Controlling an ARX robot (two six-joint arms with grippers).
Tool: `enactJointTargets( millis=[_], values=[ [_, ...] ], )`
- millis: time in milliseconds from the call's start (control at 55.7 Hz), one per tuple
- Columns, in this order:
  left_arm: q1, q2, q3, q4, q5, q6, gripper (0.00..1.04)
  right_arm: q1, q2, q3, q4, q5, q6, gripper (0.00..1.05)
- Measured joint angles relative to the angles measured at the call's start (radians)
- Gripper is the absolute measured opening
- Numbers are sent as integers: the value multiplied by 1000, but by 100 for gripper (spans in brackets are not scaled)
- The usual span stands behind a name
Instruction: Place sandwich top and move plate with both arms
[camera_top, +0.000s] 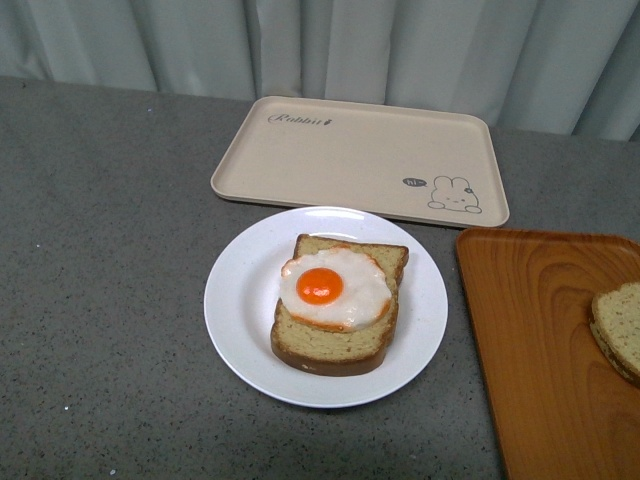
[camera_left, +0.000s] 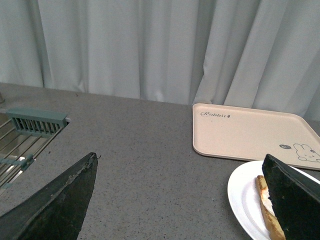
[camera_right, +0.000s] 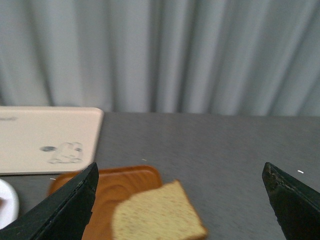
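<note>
left fingers (camera_left: 56, 209) and right fingers (camera_right: 59, 211) gape empty; dropped off-centre, the sandwich top (camera_right: 155, 217) may slide off the slick egg (camera_top: 335, 288).

I saw the sandwich top (camera_top: 622, 338), tan and speckled, flat on the orange tray (camera_top: 530, 340); the round white plate (camera_top: 235, 300) sat on the counter (camera_top: 100, 250) just beside that tray.

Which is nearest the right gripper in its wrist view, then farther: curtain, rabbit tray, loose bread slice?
1. Sandwich top, on the orange tray, just ahead of right gripper.
2. Rabbit tray, farther back, leftward.
3. Curtain, at the very back.
</note>
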Motion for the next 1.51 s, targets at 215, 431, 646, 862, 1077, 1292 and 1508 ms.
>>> enactJointTargets(
  millis=[215, 431, 646, 862, 1077, 1292, 1508],
  values=[
    [0, 0, 0, 0, 0, 0, 98, -378, 666, 109, 551, -226, 38, 96],
    [0, 0, 0, 0, 0, 0, 98, -617, 1078, 329, 420, -461, 212, 96],
    [0, 0, 0, 0, 0, 0, 98, -698, 1303, 542, 239, -719, 339, 96],
    [0, 0, 0, 0, 0, 0, 98, -724, 1500, 699, 85, -955, 338, 96],
    [0, 0, 0, 0, 0, 0, 98, -761, 1654, 865, -155, -1053, 177, 96],
    [0, 0, 0, 0, 0, 0, 98, -751, 1768, 959, -316, -1014, -73, 96],
    [0, 0, 0, 0, 0, 0, 98, -689, 1855, 1002, -328, -1027, -158, 96]
  ],
)
